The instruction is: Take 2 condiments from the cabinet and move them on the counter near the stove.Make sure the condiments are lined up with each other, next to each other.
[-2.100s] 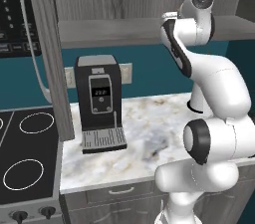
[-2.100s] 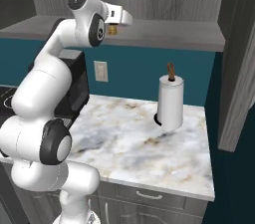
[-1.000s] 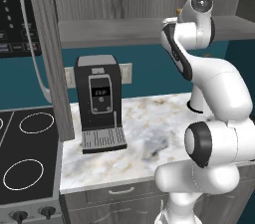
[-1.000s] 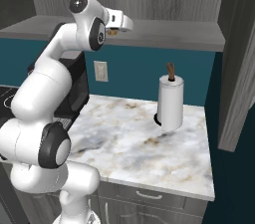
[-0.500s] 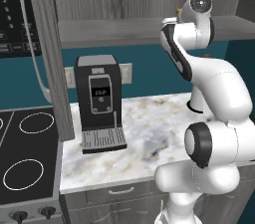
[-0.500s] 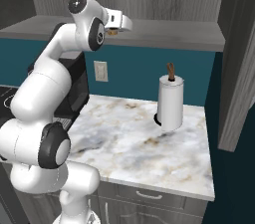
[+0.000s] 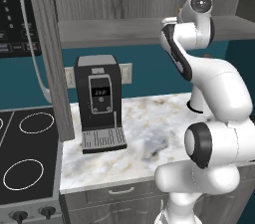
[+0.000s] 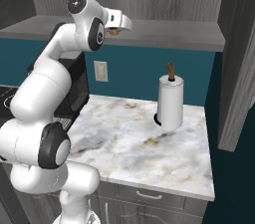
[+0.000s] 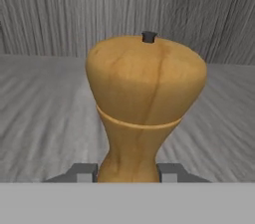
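no legible text — coffee machine point(image 7: 99, 104) display too blurred, panel digits unclear

A marble worktop point(image 7: 149, 138) carries a black-and-silver coffee machine point(image 7: 99, 103) near its stove-side end and an upright white paper-towel roll point(image 8: 170, 99) toward the far end. Above, the grey cabinet shelf point(image 9: 45, 113) bears a tan wooden mill point(image 9: 144, 108) standing upright on its board.
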